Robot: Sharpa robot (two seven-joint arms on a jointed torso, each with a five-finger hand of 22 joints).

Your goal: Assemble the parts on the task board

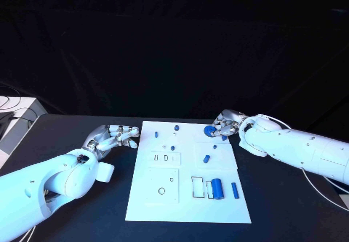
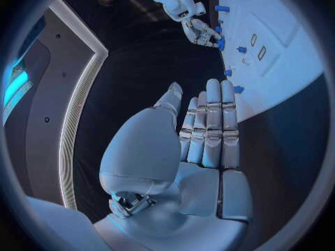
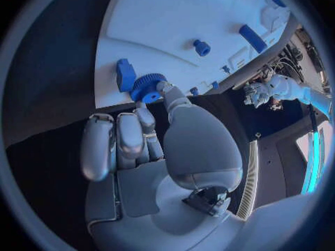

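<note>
— Black cloth hangs behind the black table (image 1: 87, 201), and the white task board (image 1: 185, 206) lies flat in the middle of it. Where are the hands?

— One on each side of the board's far half. The left hand (image 1: 113, 138) hovers just off the board's left edge, over bare table. From the left wrist view its fingers (image 2: 213, 122) stand straight and side by side, the thumb a little apart, and nothing lies in the palm.

— And the right hand?

— The right hand (image 1: 224, 126) is at the board's far right corner. It pinches a blue toothed gear (image 3: 147, 87) between the thumb and a finger, right at the board's edge; the other fingers (image 3: 115, 142) curl down beside it. In the head view the gear shows as a blue round spot against the fingertips.

— What else is beside the gear?

— A small blue block (image 3: 125, 74) sits just next to it on the board, close to the same edge. Whether the two touch I cannot tell.

— The rest of the parts?

— A blue cylinder (image 1: 217, 189) lies near the board's near right area, with a thinner blue rod (image 1: 235, 190) just to its right and an empty rectangular slot (image 1: 197, 186) to its left. A short blue peg (image 1: 207, 159) lies near the middle, on the right half. Small blue pieces (image 1: 176, 128) dot the far part of the board, too tiny to tell apart. A ring-shaped recess (image 1: 161, 190) shows on the left half.
</note>
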